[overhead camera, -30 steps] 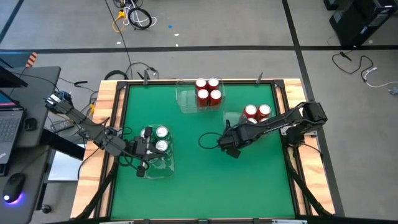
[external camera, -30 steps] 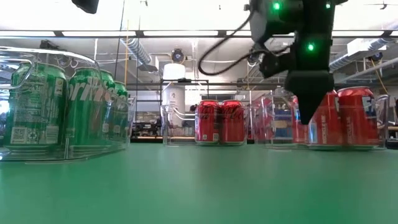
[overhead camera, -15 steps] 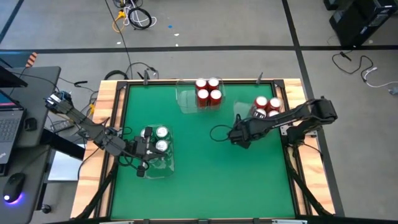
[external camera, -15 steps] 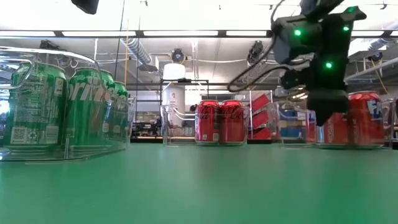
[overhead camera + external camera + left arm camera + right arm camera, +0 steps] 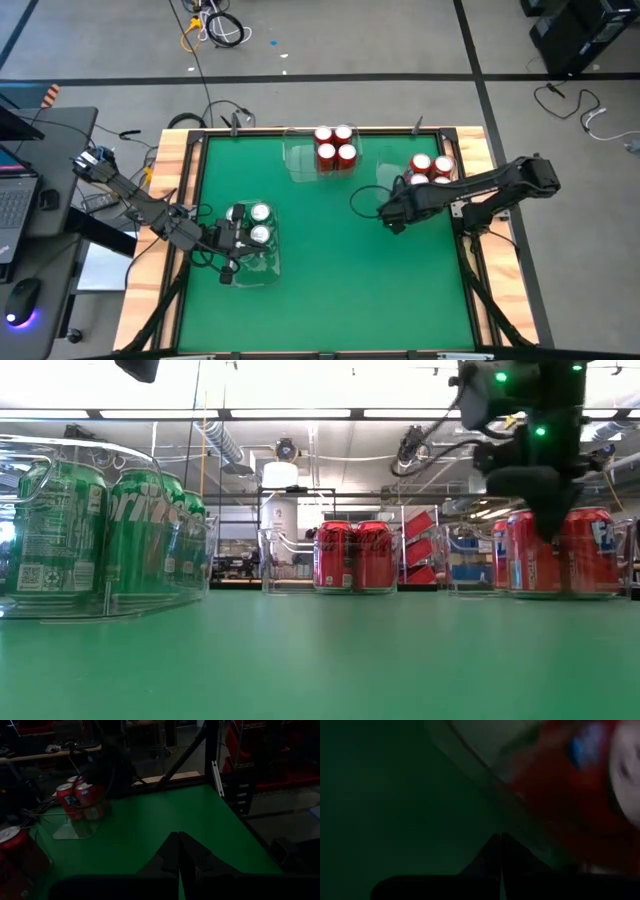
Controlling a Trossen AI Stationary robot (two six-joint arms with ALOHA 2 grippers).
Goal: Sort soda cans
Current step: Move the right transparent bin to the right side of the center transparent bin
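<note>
The right gripper (image 5: 393, 217) is clenched on nothing, its 2 fingers pressed together over bare green table (image 5: 330, 270). Just beyond its tip stands a clear tray (image 5: 385, 180) holding red soda cans (image 5: 430, 168); 4 silver tops show from above, the front 2 partly hidden by the arm. In the right wrist view the tray's rim (image 5: 485, 785) and one red can (image 5: 560, 805) sit right in front of the closed fingers, apparently not quite touching, though the view is blurred.

Farther from that gripper, by the far edge, a second clear tray (image 5: 300, 160) holds 4 red cans (image 5: 335, 146) packed in a square.

The left gripper (image 5: 236, 240) is also clenched and empty, hanging over a third clear tray (image 5: 255, 270) holding the green cans (image 5: 259, 224). 2 silver tops show from above; the low view shows about 4 green cans (image 5: 100, 535) in a row.
</note>
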